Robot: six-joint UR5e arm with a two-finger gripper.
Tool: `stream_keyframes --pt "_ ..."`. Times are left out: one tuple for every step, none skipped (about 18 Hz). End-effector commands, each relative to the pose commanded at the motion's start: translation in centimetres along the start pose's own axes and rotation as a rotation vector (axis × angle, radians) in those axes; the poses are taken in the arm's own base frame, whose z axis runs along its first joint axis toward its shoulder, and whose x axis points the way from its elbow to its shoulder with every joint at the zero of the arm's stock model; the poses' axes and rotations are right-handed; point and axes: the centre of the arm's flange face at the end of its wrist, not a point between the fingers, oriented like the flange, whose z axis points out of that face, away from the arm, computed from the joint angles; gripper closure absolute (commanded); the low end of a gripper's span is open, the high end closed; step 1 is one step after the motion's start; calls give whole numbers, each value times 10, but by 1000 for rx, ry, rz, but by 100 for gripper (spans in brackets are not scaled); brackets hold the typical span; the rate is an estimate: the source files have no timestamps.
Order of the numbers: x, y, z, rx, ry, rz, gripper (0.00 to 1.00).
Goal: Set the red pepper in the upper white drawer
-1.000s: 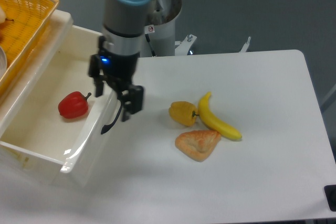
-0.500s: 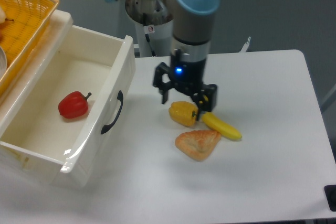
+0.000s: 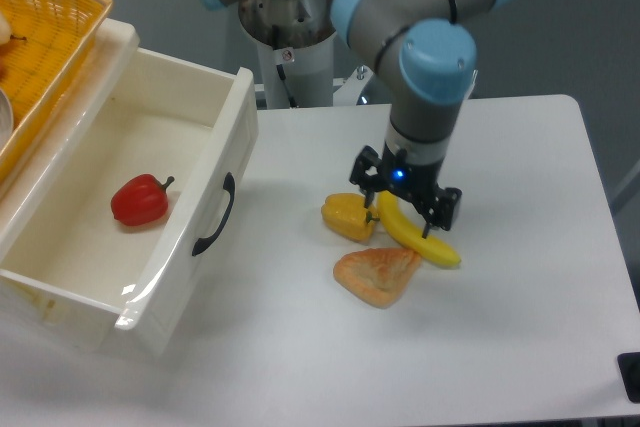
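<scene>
Fixed camera view. I count one small glossy red bell pepper (image 3: 139, 200), lying on the cream floor inside the one large white box-like upper drawer (image 3: 228, 143), which stands pulled open with its black curved handle (image 3: 214, 215) facing the table. I count one yellow-orange pepper (image 3: 349, 217), one yellow banana (image 3: 416, 235) and one tan, triangular pastry (image 3: 378, 275), grouped close together at mid-table. One yellow wicker basket (image 3: 50, 42) sits on top at upper left. My one two-finger gripper (image 3: 405, 205) hangs over the banana, fingers spread, gripping nothing. Half a second ago I had it over the yellow-orange pepper, and a second ago at the drawer front; the red pepper lies where it did. The surface is a white rounded-corner table (image 3: 510, 327); the wall behind is grey.
</scene>
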Motion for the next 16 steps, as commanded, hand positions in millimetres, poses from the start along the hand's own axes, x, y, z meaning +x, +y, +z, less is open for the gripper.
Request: stream_keyframes --pt "-2 0 6 -31 0 46 0" --pt "-3 0 10 -43 5 94 0" --pt "-4 -1 15 -45 14 142 0" --pt "-7 -2 17 -44 20 181 0" --pt "-11 -3 19 -37 22 204 0" --pt "-13 -4 20 -22 25 212 0" --pt "-15 -5 22 -10 29 216 0" --pt "-17 -6 26 -9 34 221 0" --pt "-18 -7 29 -8 36 230 0" --pt "-19 -8 32 -7 41 250 0" --pt "-21 -10 33 6 40 265 0" --pt "-23 -13 34 28 43 274 0" --pt "-24 -14 34 54 46 273 0" --pt "-26 -14 32 70 45 270 0" --pt "-26 -14 32 73 44 270 0" --pt "-27 -14 34 73 47 273 0"
